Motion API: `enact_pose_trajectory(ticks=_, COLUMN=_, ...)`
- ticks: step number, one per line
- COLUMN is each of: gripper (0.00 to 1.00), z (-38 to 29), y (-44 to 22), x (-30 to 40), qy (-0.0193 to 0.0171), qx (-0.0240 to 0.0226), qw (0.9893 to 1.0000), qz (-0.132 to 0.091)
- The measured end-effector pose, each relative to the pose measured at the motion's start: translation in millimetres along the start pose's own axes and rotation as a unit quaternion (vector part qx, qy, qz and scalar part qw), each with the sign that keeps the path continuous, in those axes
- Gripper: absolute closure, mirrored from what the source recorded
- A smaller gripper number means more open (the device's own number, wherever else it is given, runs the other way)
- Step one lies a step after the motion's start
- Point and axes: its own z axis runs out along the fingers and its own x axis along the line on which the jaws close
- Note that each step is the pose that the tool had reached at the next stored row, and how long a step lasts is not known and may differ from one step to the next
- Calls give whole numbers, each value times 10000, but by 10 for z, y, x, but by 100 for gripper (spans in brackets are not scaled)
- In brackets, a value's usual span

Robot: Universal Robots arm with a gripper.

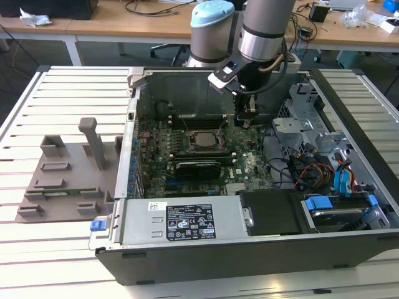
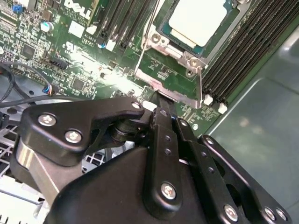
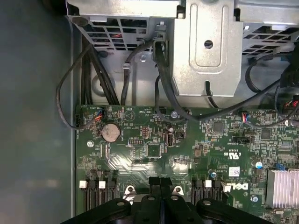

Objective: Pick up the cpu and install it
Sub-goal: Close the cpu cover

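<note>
The cpu [image 2: 196,18] lies flat in the motherboard socket, its pale silver top showing inside the metal frame. In the exterior view the same cpu [image 1: 202,140] sits in the socket near the middle of the open computer case. My gripper [image 1: 244,118] hangs over the board just to the exterior view's right of the socket. In the second wrist view the gripper [image 2: 158,100] is shut, its tips close to the edge of the socket frame and holding nothing. The first wrist view shows the gripper [image 3: 161,183] with its black fingers pressed together above the green board.
Memory slots [image 2: 238,51] flank the socket. A metal drive cage [image 3: 208,51] and black cables [image 3: 140,74] stand beside the board. A finned heat sink [image 3: 282,186] sits near them. A grey fixture plate [image 1: 68,174] lies on the slatted table at the exterior view's left.
</note>
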Motion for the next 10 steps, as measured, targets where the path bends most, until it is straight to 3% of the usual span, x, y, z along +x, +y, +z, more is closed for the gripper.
enact_pose_trajectory(ticks=10, gripper=89, z=7, y=-118, x=3, qy=0, qx=0, qw=10000, qz=-1)
